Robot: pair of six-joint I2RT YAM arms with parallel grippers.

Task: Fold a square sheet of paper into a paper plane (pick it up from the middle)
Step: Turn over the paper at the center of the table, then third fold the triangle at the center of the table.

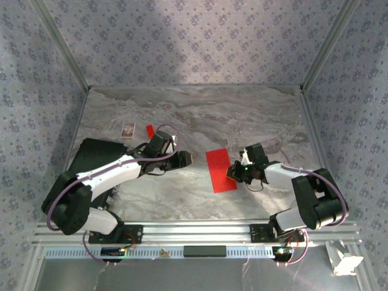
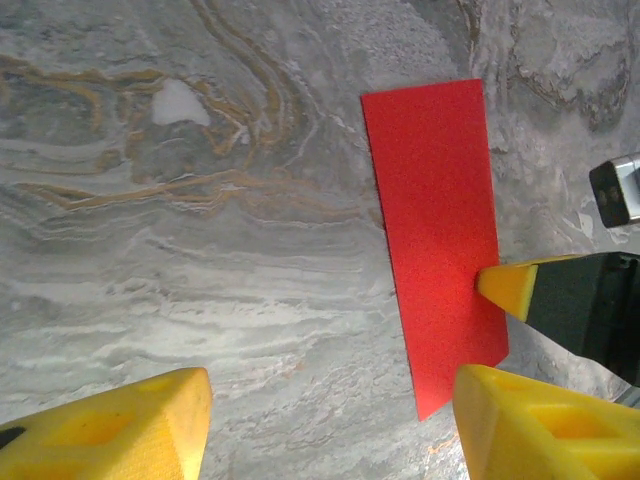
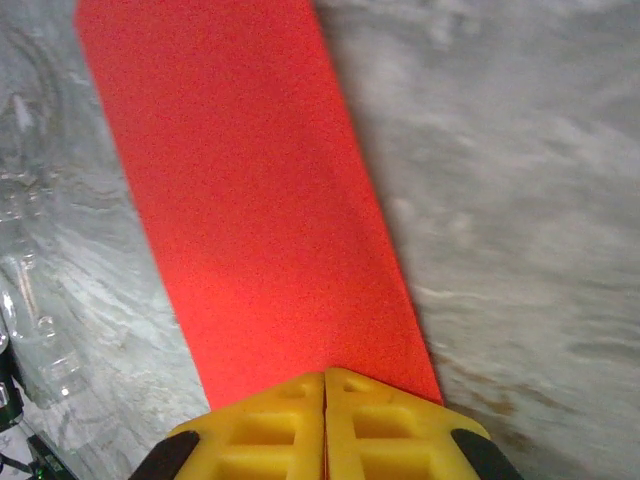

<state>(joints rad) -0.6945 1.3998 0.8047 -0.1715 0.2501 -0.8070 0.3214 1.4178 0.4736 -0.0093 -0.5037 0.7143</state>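
1. The red sheet of paper (image 1: 220, 170) is lying flat on the marble counter (image 1: 254, 115). It looks like a long rectangle rather than a square, so it's folded up, and it sits a bit skewed.
2. The right claw (image 1: 233, 172) is right at the sheet's right long edge, towards the near end. From its own wrist cam the claw (image 3: 325, 420) has both yellow fingers pressed together with no gap, and the sheet (image 3: 240, 200) runs straight up to the tips.
3. I honestly can't tell if the paper is actually pinched between them or if the tips are just sitting on the edge.
4. The left wrist cam shows the same thing from the other side. The right claw's yellow tip (image 2: 500, 288) touches the sheet's (image 2: 435, 230) right edge near the lower corner.
5. The left claw (image 1: 189, 158) is just left of the sheet with a bit of bare counter in between. In its own cam the claw (image 2: 330, 425) is spread wide with nothing in it, and one finger's corner is just beside the sheet's near corner.
6. Other stuff: a small patterned card (image 1: 128, 129) and a tiny red block (image 1: 150, 130) sit side by side, well off to the far left of the sheet.
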